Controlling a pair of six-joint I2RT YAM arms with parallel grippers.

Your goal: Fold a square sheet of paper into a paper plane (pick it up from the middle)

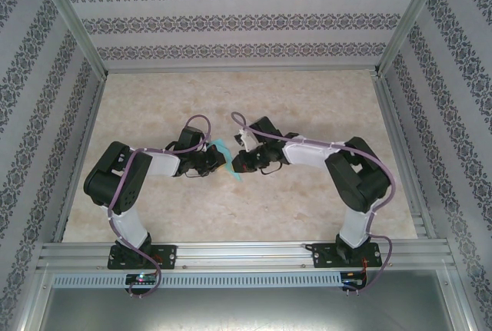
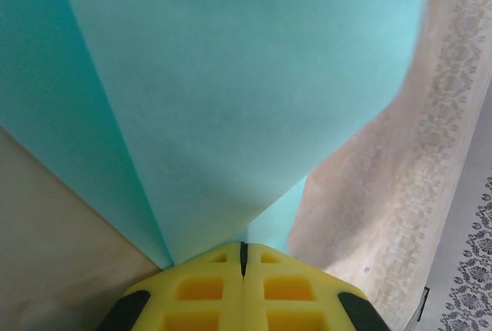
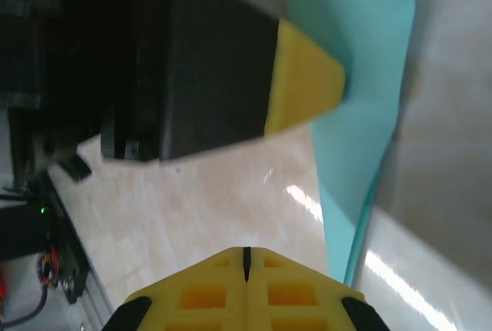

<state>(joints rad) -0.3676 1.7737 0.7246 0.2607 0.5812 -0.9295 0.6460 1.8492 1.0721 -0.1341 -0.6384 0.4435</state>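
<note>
The teal sheet of paper (image 1: 227, 149) is folded into layers and hangs between my two grippers over the middle of the table. In the left wrist view the paper (image 2: 246, 77) fans out wide from my left gripper (image 2: 244, 245), which is shut on its narrow end, and a long crease runs down its left side. My left gripper (image 1: 217, 159) points right. Facing it, my right gripper (image 1: 237, 163) is shut with nothing in it. From the right wrist, my right gripper (image 3: 246, 251) sits low over the table, with the paper (image 3: 357, 116) to its upper right beside one of the left gripper's yellow fingertips (image 3: 304, 77).
The beige marbled tabletop (image 1: 307, 100) spreads around both arms. Patterned walls (image 1: 231, 20) and an aluminium frame (image 1: 238, 250) enclose it. Both arm bases stand on the near rail.
</note>
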